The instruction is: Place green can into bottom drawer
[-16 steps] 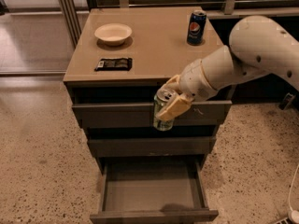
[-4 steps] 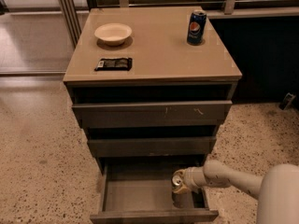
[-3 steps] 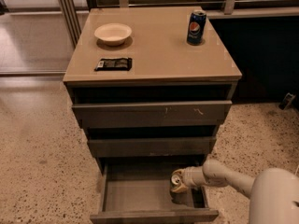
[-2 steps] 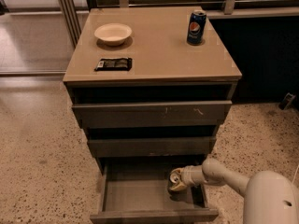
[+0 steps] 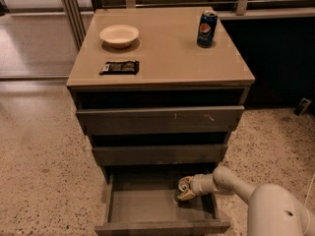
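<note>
The bottom drawer [image 5: 147, 208] is pulled open at the foot of the cabinet. My gripper [image 5: 185, 188] reaches into it from the right, at the drawer's right rear part. It is shut on the green can [image 5: 180, 196], whose silver top shows between the pale fingers [image 5: 187, 192], with its dark side below, down at the drawer floor. My white arm [image 5: 231, 183] runs off to the lower right.
On the cabinet top [image 5: 162, 48] stand a blue Pepsi can [image 5: 206, 29], a white bowl [image 5: 119, 35] and a dark snack packet [image 5: 119, 67]. The two upper drawers [image 5: 160, 119] are slightly ajar. Speckled floor lies around the cabinet; a dark wall is at the right.
My gripper has moved far down with the can, from up by the top drawer into the bottom drawer, and the can's silver top still shows. Things on the cabinet top have not moved.
</note>
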